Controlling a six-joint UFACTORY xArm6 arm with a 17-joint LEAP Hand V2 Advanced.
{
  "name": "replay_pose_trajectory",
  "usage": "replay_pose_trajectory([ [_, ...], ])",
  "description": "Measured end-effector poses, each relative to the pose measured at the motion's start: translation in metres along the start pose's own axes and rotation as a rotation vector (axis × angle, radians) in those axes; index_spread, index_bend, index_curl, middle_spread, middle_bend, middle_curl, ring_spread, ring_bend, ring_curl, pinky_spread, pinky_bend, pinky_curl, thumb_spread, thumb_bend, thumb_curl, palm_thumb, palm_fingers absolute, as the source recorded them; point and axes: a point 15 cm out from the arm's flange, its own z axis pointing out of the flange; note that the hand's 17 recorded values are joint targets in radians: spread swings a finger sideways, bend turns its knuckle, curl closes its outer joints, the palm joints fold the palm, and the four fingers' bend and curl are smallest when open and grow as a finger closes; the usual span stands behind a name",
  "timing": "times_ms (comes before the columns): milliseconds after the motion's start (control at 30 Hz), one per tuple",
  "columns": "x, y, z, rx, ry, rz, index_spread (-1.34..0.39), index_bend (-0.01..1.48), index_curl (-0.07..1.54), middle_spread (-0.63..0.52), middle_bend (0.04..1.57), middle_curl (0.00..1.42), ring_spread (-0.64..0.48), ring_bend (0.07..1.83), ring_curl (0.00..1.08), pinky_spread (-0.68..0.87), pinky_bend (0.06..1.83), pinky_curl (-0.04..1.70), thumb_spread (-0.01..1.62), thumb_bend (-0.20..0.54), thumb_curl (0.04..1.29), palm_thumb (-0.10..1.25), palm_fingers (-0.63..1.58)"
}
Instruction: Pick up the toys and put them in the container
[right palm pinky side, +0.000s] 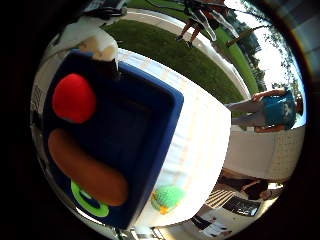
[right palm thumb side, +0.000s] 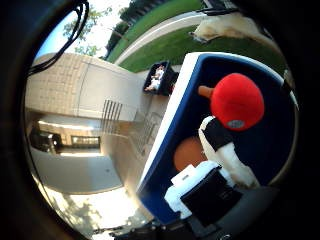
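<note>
A deep blue container (right palm pinky side: 150, 125) stands on a white table (right palm pinky side: 200, 140). Inside it lie a round red toy (right palm thumb side: 236, 101) with a short brown stub, a long brown sausage-shaped toy (right palm pinky side: 87, 172) and a green ring (right palm pinky side: 90, 202) partly under the brown one. A small green toy with an orange bit (right palm pinky side: 167, 197) sits on the table just outside the container's wall. My hand (right palm thumb side: 215, 175) hovers over the container, one white and black finger (right palm thumb side: 227, 152) reaching out loosely beside the red toy without gripping it. Another pale fingertip (right palm pinky side: 102, 47) shows at the container's far rim.
The table edge drops off close behind the green toy. Beyond lie grass (right palm pinky side: 165, 50), a paved path and a pale wall (right palm thumb side: 75, 85). A dark bin with items (right palm thumb side: 160, 77) stands on the ground past the container.
</note>
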Motion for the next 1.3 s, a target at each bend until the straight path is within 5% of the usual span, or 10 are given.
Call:
replay_pose_trajectory([
  [367,0.007,0.086,-0.141,-0.032,-0.012,-0.003,-0.43,0.32,0.15,0.07,0.15,0.36,0.32,0.50,0.32,0.50,0.94,0.38,1.14,-0.030,0.38,0.62,-0.07],
  [533,0.034,0.160,-0.147,-0.115,-0.032,0.031,-0.40,0.27,0.18,0.07,0.16,0.34,0.31,0.48,0.32,0.50,0.87,0.34,1.15,-0.027,0.37,0.62,-0.02],
  [867,0.109,0.264,-0.060,-0.266,0.048,0.123,-0.29,0.19,0.24,0.08,0.16,0.32,0.30,0.44,0.31,0.49,0.80,0.28,1.15,-0.026,0.35,0.62,0.01],
  [1300,0.128,0.245,0.045,-0.318,0.076,0.186,-0.19,0.17,0.25,0.11,0.17,0.31,0.30,0.43,0.31,0.48,0.77,0.25,1.15,-0.025,0.35,0.63,0.04],
])
